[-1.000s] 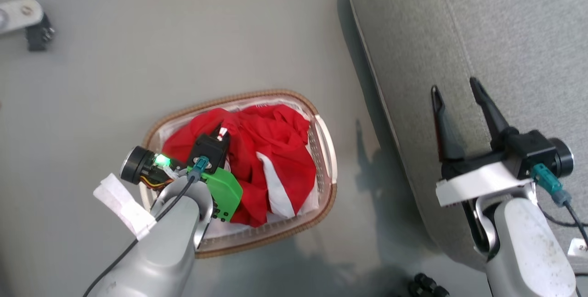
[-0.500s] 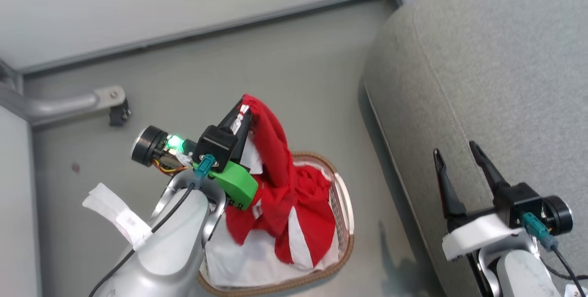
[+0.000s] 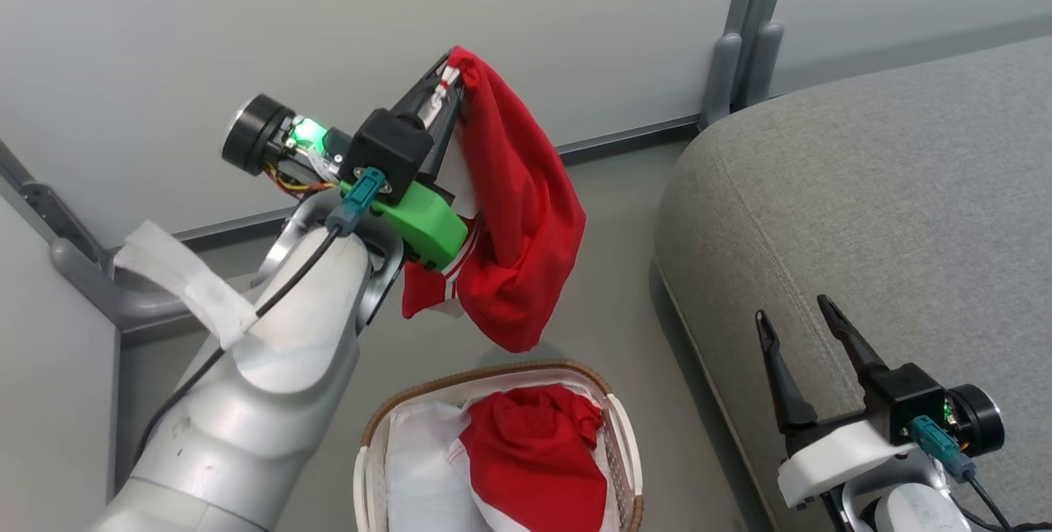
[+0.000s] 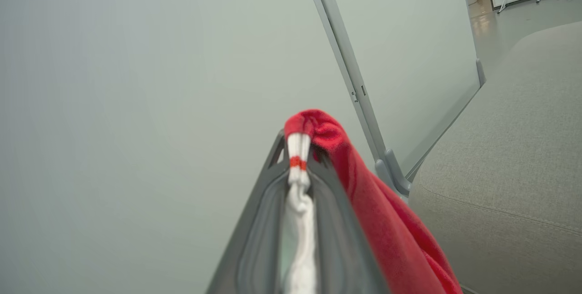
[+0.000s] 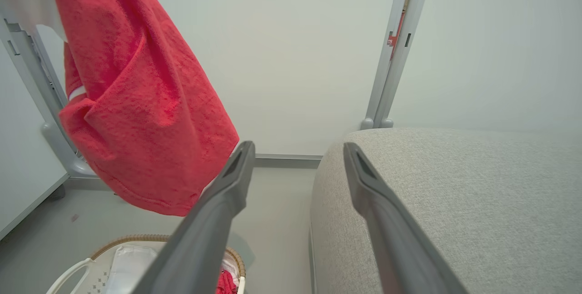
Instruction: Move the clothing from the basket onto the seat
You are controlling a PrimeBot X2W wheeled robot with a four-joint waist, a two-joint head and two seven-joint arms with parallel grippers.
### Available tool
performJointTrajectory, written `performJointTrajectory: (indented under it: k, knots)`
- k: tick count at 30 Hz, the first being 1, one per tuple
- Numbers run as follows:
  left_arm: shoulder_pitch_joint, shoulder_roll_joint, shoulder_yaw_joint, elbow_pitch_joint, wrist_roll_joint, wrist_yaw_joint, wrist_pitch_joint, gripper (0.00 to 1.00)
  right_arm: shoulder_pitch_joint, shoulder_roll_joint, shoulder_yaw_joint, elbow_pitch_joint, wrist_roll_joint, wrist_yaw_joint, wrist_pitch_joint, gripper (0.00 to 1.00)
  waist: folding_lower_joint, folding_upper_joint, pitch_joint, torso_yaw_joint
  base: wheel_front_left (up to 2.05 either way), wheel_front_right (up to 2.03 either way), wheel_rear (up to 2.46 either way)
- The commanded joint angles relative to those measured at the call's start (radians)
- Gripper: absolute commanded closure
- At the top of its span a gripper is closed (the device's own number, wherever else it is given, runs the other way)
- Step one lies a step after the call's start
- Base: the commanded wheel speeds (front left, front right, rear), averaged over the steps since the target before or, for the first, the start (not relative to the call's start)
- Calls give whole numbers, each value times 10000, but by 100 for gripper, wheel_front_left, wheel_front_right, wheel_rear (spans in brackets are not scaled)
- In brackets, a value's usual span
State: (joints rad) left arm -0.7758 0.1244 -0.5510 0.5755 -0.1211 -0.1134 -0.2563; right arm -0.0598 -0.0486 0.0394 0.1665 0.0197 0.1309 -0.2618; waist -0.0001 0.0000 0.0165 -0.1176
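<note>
My left gripper [image 3: 452,76] is raised high and shut on a red garment [image 3: 518,211] by its white-striped trim. In the left wrist view that trim [image 4: 298,166] is pinched between the fingers and the red cloth [image 4: 386,221] drapes off to the right. The garment hangs free above the basket [image 3: 612,421], which stands on the floor with more red clothing [image 3: 534,458] on its white liner [image 3: 419,474]. The grey seat [image 3: 863,211] lies to the right. My right gripper [image 3: 793,318] stands open over the seat's near edge, nothing between its fingers [image 5: 223,194].
A pale partition wall [image 3: 246,22] with a grey post [image 3: 735,55] stands behind the basket and seat. A grey metal foot [image 3: 90,285] sticks out at the left. Grey floor [image 3: 608,269] runs between basket and seat.
My left gripper has lifted the red garment up out of the basket until it hangs clear. The head camera has tilted upward, so the wall shows. The right gripper stays open.
</note>
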Motion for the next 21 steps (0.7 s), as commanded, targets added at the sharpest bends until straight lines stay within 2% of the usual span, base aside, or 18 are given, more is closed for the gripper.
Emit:
performJointTrajectory:
  k: [1, 7, 14, 21]
  knots:
    - [-369, -17, -88, 110, -27, -44, 64, 100, -23, -33, 121, -36, 70, -3, -49, 0, 1, 0, -171, -135, 0, 0, 0]
    - [-1364, -116, -491, 577, -250, -139, 367, 100, -462, -31, 945, -134, 380, -3, -48, 0, 1, 0, -185, -158, 0, 0, 0]
    - [-2054, -398, -1122, 833, -629, -165, 706, 100, -1449, -33, 2080, -173, 917, -3, -48, 0, 1, 0, -233, 137, 0, 0, 0]
    - [-2436, -648, -1900, 814, -1139, -161, 1034, 100, -2682, -35, 2558, 697, 1050, -3, -37, 0, 1, 0, -290, 650, 0, 0, 0]
